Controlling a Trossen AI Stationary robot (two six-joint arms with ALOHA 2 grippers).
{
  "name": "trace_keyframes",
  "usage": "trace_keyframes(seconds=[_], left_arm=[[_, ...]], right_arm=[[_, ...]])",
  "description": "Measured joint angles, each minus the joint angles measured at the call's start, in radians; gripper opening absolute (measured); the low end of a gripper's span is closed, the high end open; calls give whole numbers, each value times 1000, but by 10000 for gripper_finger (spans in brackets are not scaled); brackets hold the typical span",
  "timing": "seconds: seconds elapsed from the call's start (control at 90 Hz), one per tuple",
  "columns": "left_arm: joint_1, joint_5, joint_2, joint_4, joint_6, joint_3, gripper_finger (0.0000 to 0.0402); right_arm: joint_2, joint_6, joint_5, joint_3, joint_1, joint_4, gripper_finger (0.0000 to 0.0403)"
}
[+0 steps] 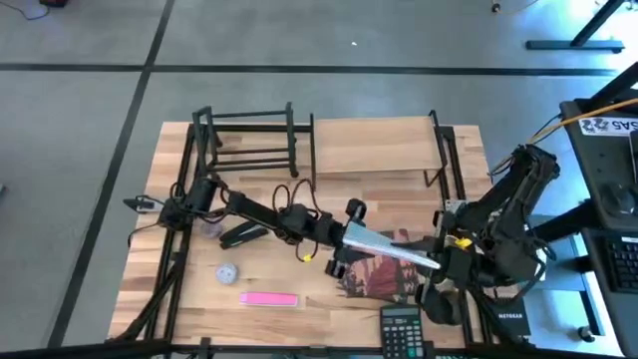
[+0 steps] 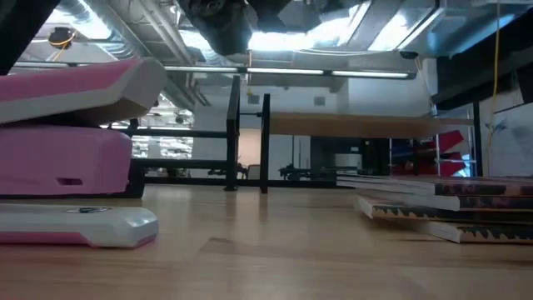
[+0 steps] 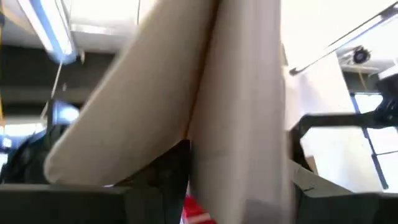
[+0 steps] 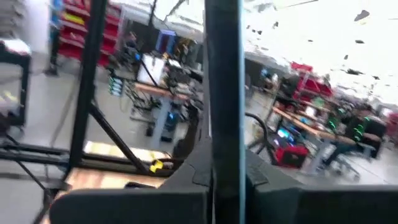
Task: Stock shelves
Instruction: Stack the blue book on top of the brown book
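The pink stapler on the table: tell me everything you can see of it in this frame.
The pink stapler lies flat on the butcher-block tabletop near its front edge, long axis running left to right, between a small round grey object and a black calculator. In the low view it fills the left foreground: pink plastic-looking body and raised top arm, with a pale base. Nothing touches it; both arms are away from it.

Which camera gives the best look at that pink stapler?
The low view: the pink stapler fills its left side, close up and side-on. The high view shows it only as a small pink bar near the table's front edge. Neither wrist view shows it.
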Motion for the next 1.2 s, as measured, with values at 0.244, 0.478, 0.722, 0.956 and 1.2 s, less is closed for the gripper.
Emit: trace_keyframes(seconds=[0.244, 0.478, 0.722, 0.956, 1.2], left_arm=[[-29, -82, -2, 14, 77, 0, 128], [-48, -176, -3, 11, 143, 0, 28], [-104, -446, -21, -154, 258, -3, 4], [-176, -785, -33, -380, 373, -2, 2], [-204, -936, -39, -512, 418, 3, 1]], right_arm=[[0, -142, -27, -72, -2, 203, 1], [-1, -149, -44, -137, -2, 301, 0], [-4, -120, 86, -201, 4, 296, 4], [-2, 11, 293, -298, 1, 161, 30], [0, -29, 424, -330, 40, 140, 115]])
